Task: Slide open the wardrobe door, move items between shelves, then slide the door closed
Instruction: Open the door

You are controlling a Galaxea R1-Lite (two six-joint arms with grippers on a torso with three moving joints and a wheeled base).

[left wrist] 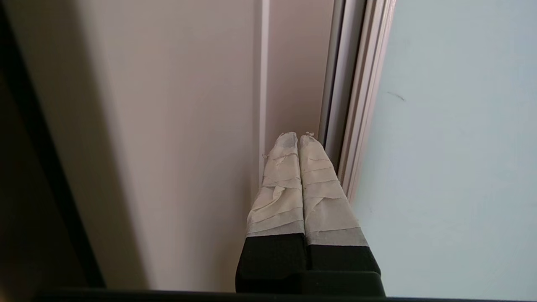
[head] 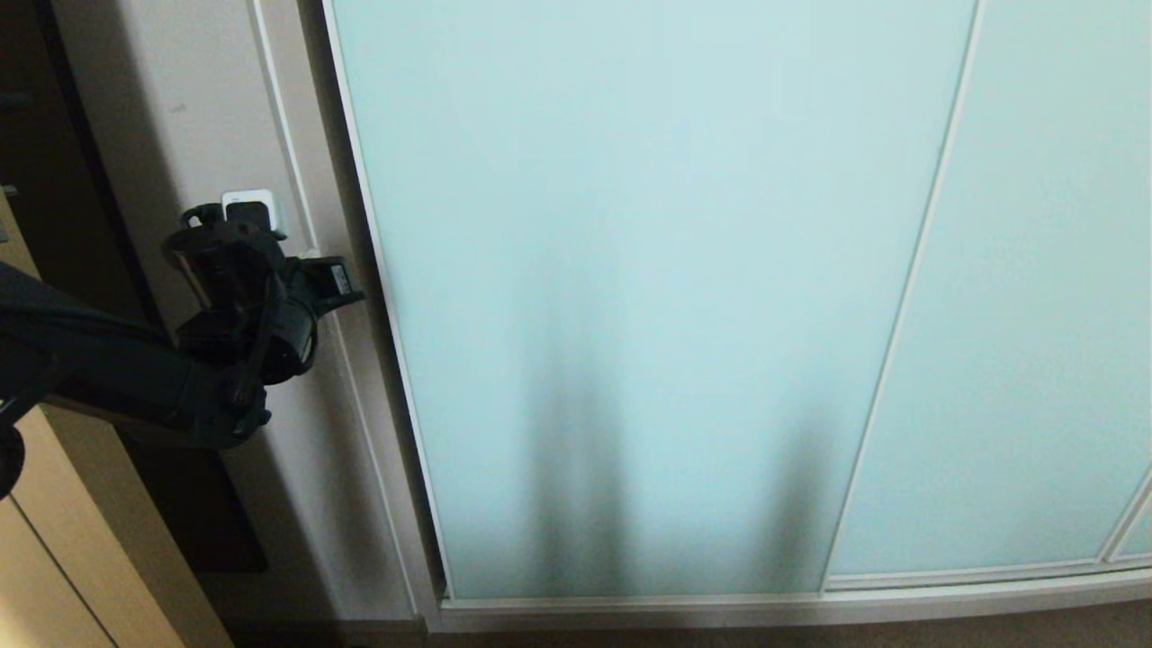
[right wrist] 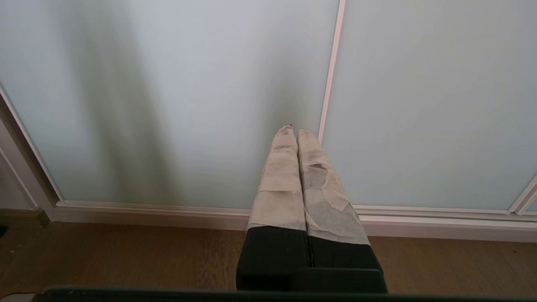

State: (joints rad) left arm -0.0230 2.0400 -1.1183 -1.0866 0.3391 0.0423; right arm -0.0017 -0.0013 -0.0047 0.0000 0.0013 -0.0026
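Jaws pressed together, the left gripper [left wrist: 298, 138] is nosing toward the sliding wardrobe door [head: 630, 270] frame; taped tips risk slipping off, leaving it unmoved.

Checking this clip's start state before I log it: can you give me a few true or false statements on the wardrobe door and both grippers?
1. The sliding wardrobe door is closed. True.
2. The left gripper has its fingers spread wide. False: they are pressed together, holding nothing.
3. The left gripper points at the side wall panel, just beside the door's frame. True.
4. The right gripper is clamped on a cushion. False: it is shut and empty, facing the frosted glass above the wooden floor.
5. A shelf shows inside the wardrobe. False: only glass panels are in view.
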